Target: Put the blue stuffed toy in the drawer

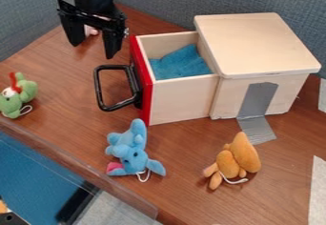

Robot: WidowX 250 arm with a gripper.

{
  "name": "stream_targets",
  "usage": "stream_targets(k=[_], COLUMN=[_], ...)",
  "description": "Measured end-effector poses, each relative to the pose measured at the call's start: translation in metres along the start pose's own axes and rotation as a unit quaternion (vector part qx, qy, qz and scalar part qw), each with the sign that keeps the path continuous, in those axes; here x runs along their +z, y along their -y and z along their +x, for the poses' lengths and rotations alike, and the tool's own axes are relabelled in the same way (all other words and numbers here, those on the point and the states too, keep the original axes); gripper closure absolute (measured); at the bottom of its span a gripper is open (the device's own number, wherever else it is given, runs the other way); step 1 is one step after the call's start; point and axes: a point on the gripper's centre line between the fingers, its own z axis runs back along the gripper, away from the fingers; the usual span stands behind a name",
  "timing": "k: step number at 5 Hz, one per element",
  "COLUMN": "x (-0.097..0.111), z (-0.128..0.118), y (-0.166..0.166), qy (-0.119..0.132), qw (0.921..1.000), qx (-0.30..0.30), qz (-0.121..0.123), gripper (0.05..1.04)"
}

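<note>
My gripper (94,48) hangs at the upper left, to the left of the drawer and above the table, its two fingers apart with nothing held between them. The blue stuffed toy (130,151) lies on the table at the lower centre, in front of the drawer's red face and apart from the gripper. The wooden drawer (181,100) is pulled out of its box, with a black handle (104,86) on its red front. Inside it lies a blue cloth (180,63).
The wooden box (255,43) stands at the right, taped to the table (185,176) with grey tape. An orange toy (233,161) lies at the lower right, a green toy (18,95) at the left edge. Something pink (91,30) sits behind the gripper.
</note>
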Motion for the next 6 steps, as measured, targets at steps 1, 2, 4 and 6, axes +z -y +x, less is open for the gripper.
stream_targets(k=[1,2,4,6], x=[-0.009,-0.007,0.000,-0.039], z=[-0.005,-0.034,-0.089,-0.102], y=[0.002,0.034,0.081,0.097], qy=[-0.016,-0.029,-0.028,-0.063], qw=[0.9998,0.9989,0.9949,0.9928], qx=[0.004,-0.030,-0.090,-0.099], qz=[-0.006,-0.024,-0.037,-0.024], gripper=[0.083,0.083,0.083,0.083])
